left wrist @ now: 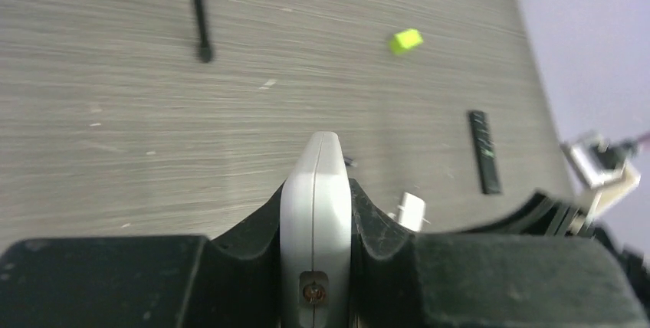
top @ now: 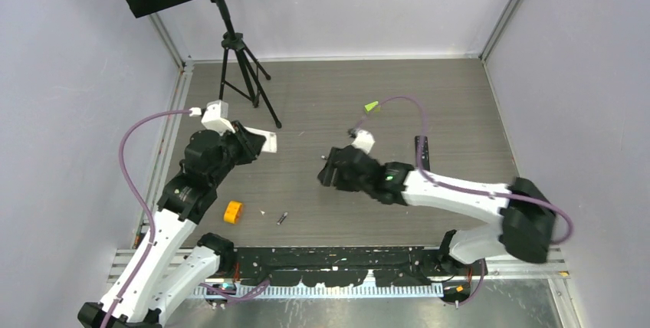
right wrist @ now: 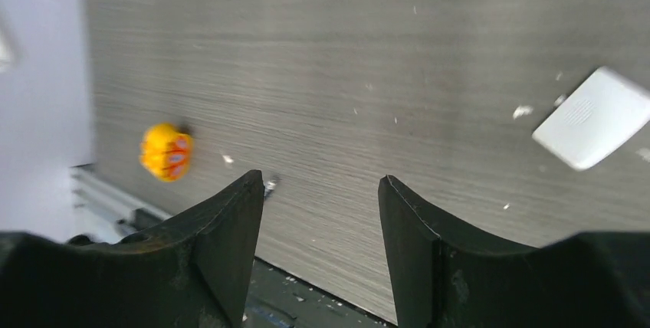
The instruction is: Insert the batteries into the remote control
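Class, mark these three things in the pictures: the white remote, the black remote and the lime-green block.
white remote point(left wrist: 316, 217): left wrist view, on its narrow side, at the seam.
black remote point(left wrist: 484, 152): left wrist view, middle of its face.
lime-green block point(left wrist: 405, 41): left wrist view, its top face.

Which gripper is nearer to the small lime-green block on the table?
Right. The right gripper is open, slightly left of the small lime-green block, on its near side; the left gripper, shut on a white plastic remote control, is much farther left.
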Controlling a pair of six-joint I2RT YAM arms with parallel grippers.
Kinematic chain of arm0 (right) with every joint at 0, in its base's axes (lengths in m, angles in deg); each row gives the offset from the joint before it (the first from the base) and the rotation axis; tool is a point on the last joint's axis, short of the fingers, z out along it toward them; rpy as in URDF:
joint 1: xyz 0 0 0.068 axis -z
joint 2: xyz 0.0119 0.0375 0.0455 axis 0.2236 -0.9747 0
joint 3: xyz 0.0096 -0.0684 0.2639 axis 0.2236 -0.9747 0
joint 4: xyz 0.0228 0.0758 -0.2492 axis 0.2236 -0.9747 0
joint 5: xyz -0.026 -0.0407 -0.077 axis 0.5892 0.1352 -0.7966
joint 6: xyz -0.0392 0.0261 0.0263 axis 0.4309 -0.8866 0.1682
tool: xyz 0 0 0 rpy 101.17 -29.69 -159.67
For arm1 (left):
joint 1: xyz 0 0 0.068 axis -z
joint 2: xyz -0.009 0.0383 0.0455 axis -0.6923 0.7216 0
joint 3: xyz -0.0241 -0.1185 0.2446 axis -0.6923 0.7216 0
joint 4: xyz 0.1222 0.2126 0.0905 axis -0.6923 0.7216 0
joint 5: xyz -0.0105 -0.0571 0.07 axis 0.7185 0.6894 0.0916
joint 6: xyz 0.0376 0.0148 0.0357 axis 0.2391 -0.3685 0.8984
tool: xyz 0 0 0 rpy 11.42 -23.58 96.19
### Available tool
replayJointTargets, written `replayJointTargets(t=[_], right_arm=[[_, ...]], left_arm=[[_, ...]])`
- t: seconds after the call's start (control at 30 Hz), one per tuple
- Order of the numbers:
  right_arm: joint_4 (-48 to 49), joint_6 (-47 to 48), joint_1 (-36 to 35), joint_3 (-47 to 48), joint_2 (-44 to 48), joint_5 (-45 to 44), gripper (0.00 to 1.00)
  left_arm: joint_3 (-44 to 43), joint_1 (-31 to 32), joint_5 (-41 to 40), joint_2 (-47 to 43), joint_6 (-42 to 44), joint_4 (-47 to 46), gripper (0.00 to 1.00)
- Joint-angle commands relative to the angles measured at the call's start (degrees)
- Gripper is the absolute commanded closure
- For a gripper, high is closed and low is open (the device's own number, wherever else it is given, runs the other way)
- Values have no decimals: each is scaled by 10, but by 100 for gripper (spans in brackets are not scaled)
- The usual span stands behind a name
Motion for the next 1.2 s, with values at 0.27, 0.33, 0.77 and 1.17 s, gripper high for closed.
replayJointTargets(t=[0.27,0.33,0.77,1.17], right_arm=[[-209,-247,-192,323,-356,-224,36],[-218,-255,-206,362,-399,-213,37],[-271,-329,-224,425,-493,-171,57],[-302,-273,-227,447,-526,-169,70]], left_arm=[[-42,0,-268,-13,8,111,100],[-31,0,-287,-30,7,113,100],[24,11,-310,-66,-2,81,100],[20,11,-329,-61,-6,92,100]])
